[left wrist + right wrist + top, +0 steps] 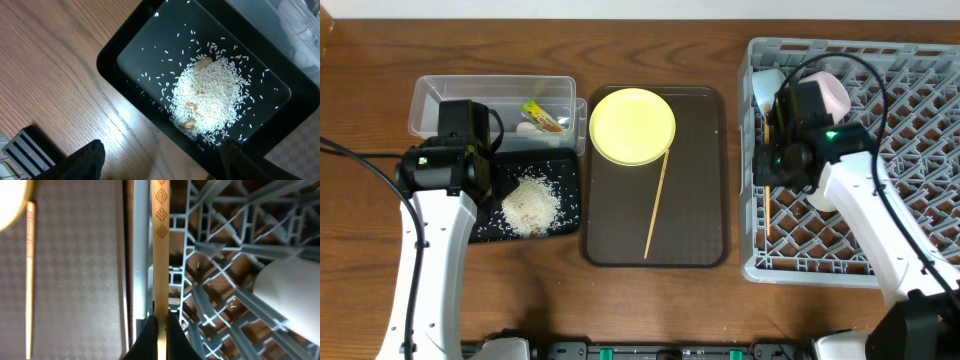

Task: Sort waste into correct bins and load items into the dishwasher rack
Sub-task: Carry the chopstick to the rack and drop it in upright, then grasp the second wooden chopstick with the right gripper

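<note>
Right hand [160,330] is clenched on a chopstick [161,255], well below its carved end, the stick lying along the rack [215,287] wall. It looks light, stiff and slick, likely to swivel unless pinched firmly. The wrist view shows this pinch. Overhead shows it too, and the second chopstick [656,205] on the brown tray [700,200]. Left hand [162,150] gapes empty over rice [210,95].

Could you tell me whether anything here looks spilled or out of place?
Nothing is spilled: the rice lies scattered but inside the black tray. One oddity, a split pair: the loose chopstick lies slanted on the brown tray, the held chopstick is pinched in the right gripper by the rack.
</note>
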`<action>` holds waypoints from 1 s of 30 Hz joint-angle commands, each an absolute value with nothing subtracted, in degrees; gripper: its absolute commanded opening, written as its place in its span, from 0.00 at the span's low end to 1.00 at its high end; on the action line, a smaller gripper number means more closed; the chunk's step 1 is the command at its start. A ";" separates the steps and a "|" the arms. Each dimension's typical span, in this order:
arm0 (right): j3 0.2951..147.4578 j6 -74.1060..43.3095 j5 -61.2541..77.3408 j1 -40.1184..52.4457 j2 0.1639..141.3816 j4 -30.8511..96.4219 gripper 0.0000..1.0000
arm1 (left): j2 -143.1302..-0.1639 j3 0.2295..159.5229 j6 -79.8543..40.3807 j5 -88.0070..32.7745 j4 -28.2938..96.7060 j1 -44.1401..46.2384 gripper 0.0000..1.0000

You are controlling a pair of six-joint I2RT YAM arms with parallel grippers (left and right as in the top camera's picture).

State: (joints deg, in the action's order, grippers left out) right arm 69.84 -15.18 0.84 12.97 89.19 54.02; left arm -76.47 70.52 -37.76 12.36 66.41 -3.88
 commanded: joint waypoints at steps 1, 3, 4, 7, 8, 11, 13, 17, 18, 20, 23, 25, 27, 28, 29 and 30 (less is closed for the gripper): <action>66.76 -14.06 0.16 12.64 89.80 51.94 0.01 | -76.84 70.72 -38.46 12.62 66.54 -4.12 0.77; 65.82 -14.06 0.01 12.64 89.80 50.24 0.01 | -76.84 70.72 -38.46 12.62 66.54 -4.12 0.77; 65.78 -14.06 -0.05 12.64 89.80 49.71 0.01 | -76.84 70.72 -38.48 12.62 66.54 -4.12 0.77; 66.08 -14.09 -1.37 12.60 89.78 47.64 0.19 | -76.84 70.72 -38.46 12.62 66.54 -4.12 0.77; 66.41 -14.06 -1.65 12.60 89.78 47.31 0.24 | -76.84 70.72 -38.48 12.62 66.54 -4.12 0.77; 67.85 -14.04 -1.69 12.60 89.67 47.00 0.36 | -76.84 70.72 -38.46 12.56 66.57 -4.12 0.77; 69.01 -14.02 -1.69 12.60 89.58 47.11 0.36 | -76.84 70.72 -38.48 12.47 66.57 -4.12 0.77; 71.29 -14.04 -0.67 13.26 89.56 46.92 0.37 | -76.84 70.72 -38.48 12.47 66.54 -4.12 0.77; 71.53 -14.02 0.38 13.65 89.56 46.48 0.37 | -76.84 70.72 -38.46 12.47 66.54 -4.12 0.77; 71.57 -14.04 4.29 14.74 89.56 44.75 0.38 | -76.84 70.72 -38.46 12.47 66.57 -4.12 0.77; 71.53 -14.06 9.58 17.30 89.78 41.91 0.38 | -76.84 70.72 -38.46 12.47 66.52 -4.12 0.77; 71.50 -14.09 9.58 19.62 89.97 40.29 0.39 | -76.84 70.72 -38.48 12.47 66.39 -4.12 0.77; 71.50 -14.20 8.47 22.31 90.48 39.11 0.40 | -76.84 70.72 -38.48 12.47 66.35 -4.12 0.77; 71.50 -15.05 7.35 23.83 90.91 38.74 0.40 | -76.84 70.72 -38.46 12.47 66.35 -4.12 0.77; 71.50 -15.90 6.13 25.17 91.42 38.52 0.40 | -76.84 70.72 -38.46 12.47 66.35 -4.12 0.77; 71.50 -16.93 4.60 26.70 92.16 38.33 0.41 | -76.84 70.72 -38.46 12.47 66.35 -4.12 0.77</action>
State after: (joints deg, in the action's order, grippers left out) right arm 70.48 -14.83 6.28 23.70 90.11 38.61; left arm -76.47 70.52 -37.76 12.34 66.17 -3.88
